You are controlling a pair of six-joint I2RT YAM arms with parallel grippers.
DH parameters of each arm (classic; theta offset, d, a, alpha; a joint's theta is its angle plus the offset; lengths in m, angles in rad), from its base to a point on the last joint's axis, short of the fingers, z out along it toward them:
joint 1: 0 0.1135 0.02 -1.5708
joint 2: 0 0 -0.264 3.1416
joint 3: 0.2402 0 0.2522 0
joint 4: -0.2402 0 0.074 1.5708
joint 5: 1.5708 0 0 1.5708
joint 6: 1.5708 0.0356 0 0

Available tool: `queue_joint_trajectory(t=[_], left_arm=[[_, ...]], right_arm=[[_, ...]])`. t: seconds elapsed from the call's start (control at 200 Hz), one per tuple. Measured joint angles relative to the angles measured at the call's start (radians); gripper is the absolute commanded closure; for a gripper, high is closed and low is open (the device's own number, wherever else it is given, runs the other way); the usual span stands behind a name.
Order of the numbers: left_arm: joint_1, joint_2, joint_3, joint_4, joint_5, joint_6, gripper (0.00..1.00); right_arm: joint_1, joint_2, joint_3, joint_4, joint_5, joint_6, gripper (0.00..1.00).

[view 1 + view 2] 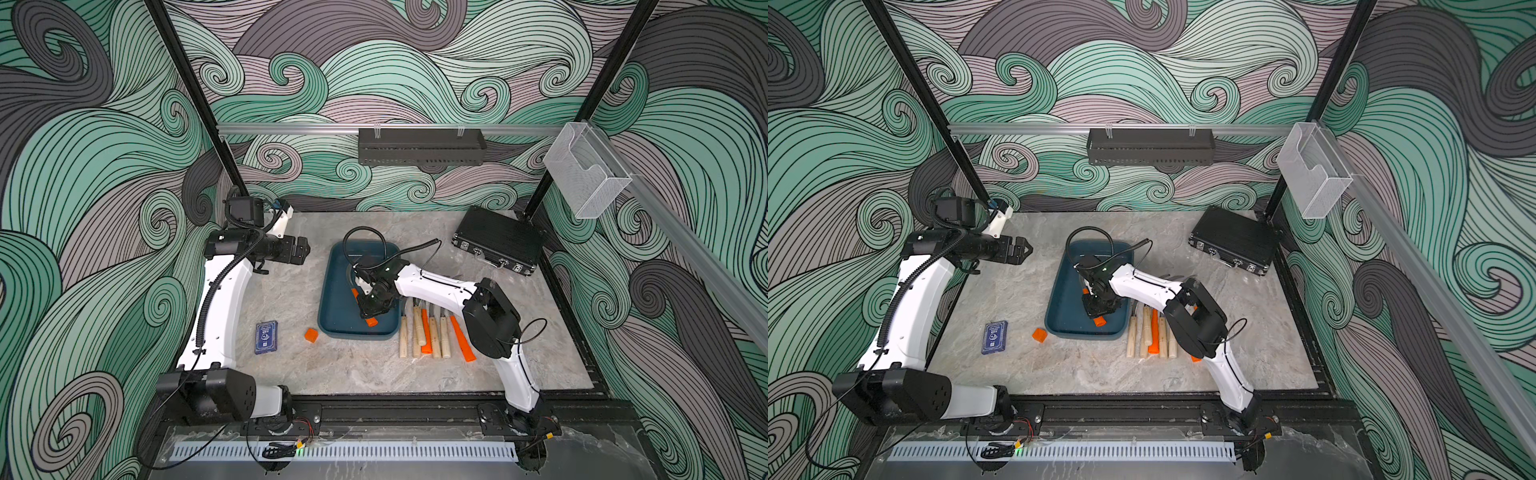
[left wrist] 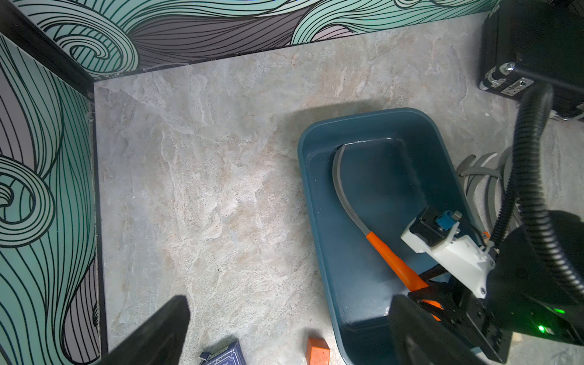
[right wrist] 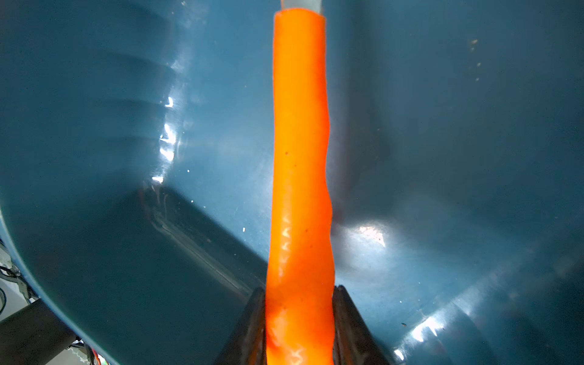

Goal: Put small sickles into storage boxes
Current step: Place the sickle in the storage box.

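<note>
One tray [image 1: 336, 305] on the table, and the right gripper [image 1: 368, 311] was down inside it. Its two fingers [image 3: 347, 319] were pinching the orange handle of one sickle [image 2: 389, 256] from both sides, and the wrist view showed them tight against it. That sickle sat within the tray walls, its grey blade curving along the side nearer the left arm.

Just outside the tray, on the right arm's side, eight more sickles [image 1: 434, 336] lay in a row with handles side by side. Five had pale wooden handles and three had orange ones, which made nine sickles in all: one in, eight out.

The left gripper [image 1: 1026, 249] hung well clear of the tray, beyond its far corner, with fingers [image 2: 158, 328] spread wide and nothing between them.

Near the tray's front corner lay one orange cube [image 1: 311, 335], and past it one blue card pack [image 1: 266, 336]. One black case [image 1: 496, 241] sat beyond the tray's far end, toward the right arm's side.
</note>
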Motion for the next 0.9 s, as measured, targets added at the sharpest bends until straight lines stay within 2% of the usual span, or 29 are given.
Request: queue_joint_trajectory(t=[0.145, 0.275, 0.58, 0.715, 0.901], left_arm=[[0.0, 0.0, -0.002, 0.0, 0.0, 0.0, 0.02], [0.0, 0.0, -0.004, -0.003, 0.0, 0.002, 0.01], [0.0, 0.0, -0.007, -0.006, 0.0, 0.005, 0.01], [0.0, 0.0, -0.007, -0.007, 0.0, 0.005, 0.01], [0.0, 0.0, -0.007, -0.009, 0.0, 0.006, 0.01]], right_arm=[[0.001, 0.0, 0.0, 0.0, 0.013, -0.001, 0.61], [0.001, 0.0, 0.0, 0.0, 0.024, -0.003, 0.53], [0.001, -0.008, -0.002, 0.0, 0.062, -0.022, 0.49], [0.001, -0.069, -0.018, -0.003, 0.124, -0.044, 0.47], [0.001, -0.252, -0.053, -0.003, 0.267, -0.09, 0.46]])
